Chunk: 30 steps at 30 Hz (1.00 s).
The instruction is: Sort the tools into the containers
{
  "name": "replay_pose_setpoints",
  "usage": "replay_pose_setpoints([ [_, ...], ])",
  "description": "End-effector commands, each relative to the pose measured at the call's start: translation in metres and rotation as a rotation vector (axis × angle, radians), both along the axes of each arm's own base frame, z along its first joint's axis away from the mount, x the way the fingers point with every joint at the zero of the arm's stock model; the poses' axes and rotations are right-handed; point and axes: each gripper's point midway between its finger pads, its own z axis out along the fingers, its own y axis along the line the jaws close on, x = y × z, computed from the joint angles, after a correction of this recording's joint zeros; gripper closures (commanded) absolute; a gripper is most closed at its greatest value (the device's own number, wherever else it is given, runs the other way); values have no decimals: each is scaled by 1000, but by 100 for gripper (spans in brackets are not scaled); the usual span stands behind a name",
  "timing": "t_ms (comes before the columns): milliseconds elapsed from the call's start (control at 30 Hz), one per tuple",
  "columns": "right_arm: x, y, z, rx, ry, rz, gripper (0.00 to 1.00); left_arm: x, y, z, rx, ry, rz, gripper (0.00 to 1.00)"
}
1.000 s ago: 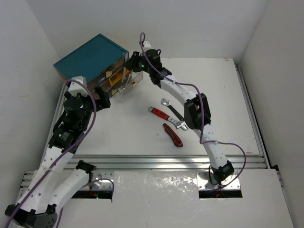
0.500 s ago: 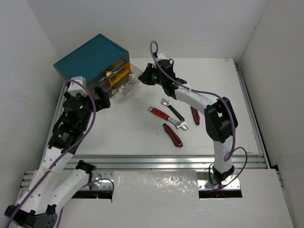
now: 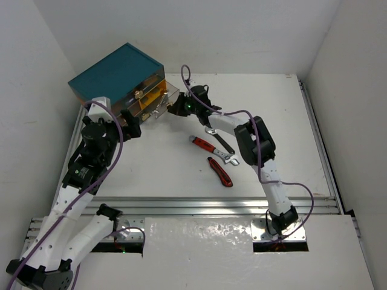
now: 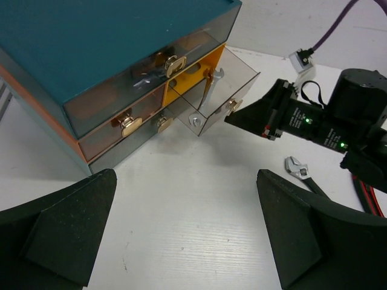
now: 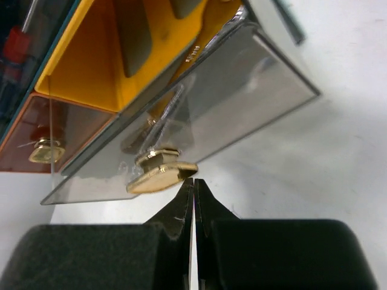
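Observation:
The teal-topped cabinet (image 3: pixel 115 72) stands at the back left, with one clear drawer (image 4: pixel 225 90) of its containers pulled out. A silver wrench (image 4: pixel 208 89) leans inside that drawer. My right gripper (image 5: pixel 193 181) is shut with nothing between its fingers, and its tips touch the right end of the drawer's tan knob (image 5: pixel 160 172). My left gripper (image 4: pixel 187 241) hangs open over bare table in front of the cabinet. Out on the table lie a red-handled adjustable wrench (image 3: pixel 208 148), a black-handled wrench (image 3: pixel 219 139) and red-and-black cutters (image 3: pixel 221 172).
White walls close in the table on the left, back and right. The right arm (image 3: pixel 254 139) arches over the table's middle, right above the loose tools. A metal rail (image 3: pixel 211 205) runs along the near edge.
My right gripper has drawn back from above the open drawer, swung out to the right, then come down to the drawer's front knob and shut. The left arm has stayed put.

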Motion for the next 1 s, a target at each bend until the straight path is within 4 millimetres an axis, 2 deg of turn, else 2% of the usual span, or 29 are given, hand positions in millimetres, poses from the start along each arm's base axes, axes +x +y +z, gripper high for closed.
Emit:
replay_pose_setpoints([
  [0,12,29,70,179,-183,106,99,5,0,9,-13,-41,-4,0],
  [33,16,35,81,203,-210,119,98,5,-1,9,-13,-39,-7,0],
  [67,19,39,82,221,-220,123,97,5,-1,9,-14,-41,-9,0],
  [200,43,55,75,298,-206,114,97,5,-3,10,-17,-42,-22,0],
  [233,45,59,78,329,-201,107,97,5,-3,10,-16,-39,-22,0],
  [267,50,58,82,347,-215,95,98,5,-3,10,-17,-41,-24,0],
  [300,52,59,78,353,-215,84,98,5,-3,9,-18,-38,-23,0],
  [700,69,62,77,411,-262,24,96,9,-8,6,-31,-22,-49,0],
  [800,75,62,72,417,-251,-7,96,10,-9,5,-34,-17,-56,0],
  [967,69,73,78,418,-308,-10,98,8,-10,6,-38,-24,-63,0],
])
